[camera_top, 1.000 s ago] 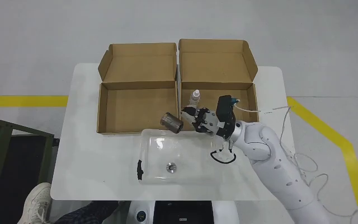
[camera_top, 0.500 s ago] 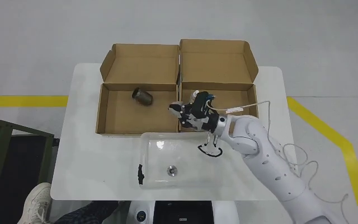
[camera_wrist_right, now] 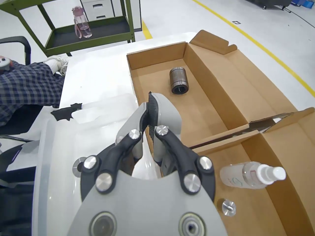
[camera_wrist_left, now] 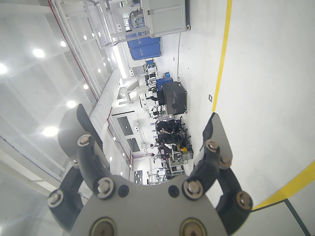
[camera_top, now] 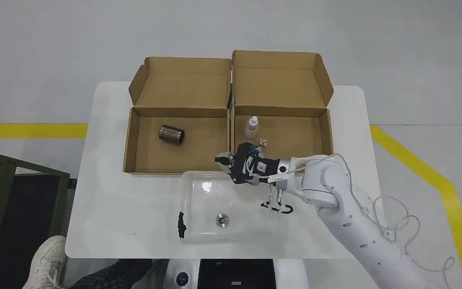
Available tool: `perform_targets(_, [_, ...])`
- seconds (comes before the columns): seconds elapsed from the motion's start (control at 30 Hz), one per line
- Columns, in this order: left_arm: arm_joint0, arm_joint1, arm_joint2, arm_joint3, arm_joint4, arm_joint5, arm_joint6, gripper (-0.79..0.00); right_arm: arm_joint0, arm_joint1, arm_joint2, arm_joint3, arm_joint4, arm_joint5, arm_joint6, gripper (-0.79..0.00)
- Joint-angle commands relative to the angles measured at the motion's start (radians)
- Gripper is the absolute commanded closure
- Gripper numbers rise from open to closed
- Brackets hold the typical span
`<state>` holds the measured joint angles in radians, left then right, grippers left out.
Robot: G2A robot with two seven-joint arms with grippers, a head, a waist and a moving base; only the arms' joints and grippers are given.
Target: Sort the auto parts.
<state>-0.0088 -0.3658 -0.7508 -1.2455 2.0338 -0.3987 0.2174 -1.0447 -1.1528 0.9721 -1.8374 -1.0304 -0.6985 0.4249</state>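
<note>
We open on the right claw [camera_wrist_right: 149,106]: its two fingers are pressed flat together, with nothing between them. It hangs at the near walls of two cardboard boxes, just where they meet the far rim of one clear plastic bin [camera_top: 206,189].

Straight ahead of the fingertips, well apart from them, one metal cylinder [camera_wrist_right: 179,83] lies on its side on the floor of the left box [camera_top: 141,154]. It is the only part we count in there.

Beside the claw, in the right box [camera_top: 315,144], we count two things. One is a small spray bottle [camera_wrist_right: 248,174] lying on its side. The other is a little round metal disc [camera_wrist_right: 228,207], close behind the bottle, toward the wrist.

Below and behind the claw, one more small round metal part [camera_top: 221,217] sits on the bin's floor (the wrist's own linkage hides half of it). On the bin's edge, off to the cylinder's side, is a ragged scrap of black tape [camera_wrist_right: 65,111].

So that is two boxes and one bin, all on one white table [camera_top: 108,188].

The left claw [camera_wrist_left: 147,114] is spread wide and empty, pointing out into the hall.
</note>
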Motion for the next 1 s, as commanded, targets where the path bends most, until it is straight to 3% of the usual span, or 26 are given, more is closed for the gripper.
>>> perform_targets(0.0, [0.0, 0.0, 0.0, 0.0, 0.0, 0.0, 0.0, -0.785, -0.013, 0.005, 0.006, -0.03, -0.006, -0.017, 0.028, -0.135])
perform_targets(0.13, [0.0, 0.0, 0.0, 0.0, 0.0, 0.0, 0.0, -0.785, -0.04, 0.015, 0.013, -0.086, -0.022, -0.051, 0.081, -0.262])
perform_targets(0.2, [0.0, 0.0, 0.0, 0.0, 0.0, 0.0, 0.0, -0.785, -0.052, 0.019, 0.016, -0.106, -0.029, -0.065, 0.107, -0.28])
perform_targets(0.57, [0.0, 0.0, 0.0, 0.0, 0.0, 0.0, 0.0, -0.785, -0.085, 0.04, -0.011, -0.15, -0.032, -0.166, 0.265, -0.342])
perform_targets(0.97, [0.0, 0.0, 0.0, 0.0, 0.0, 0.0, 0.0, -0.785, -0.095, 0.049, -0.068, -0.133, -0.064, -0.172, 0.348, -0.372])
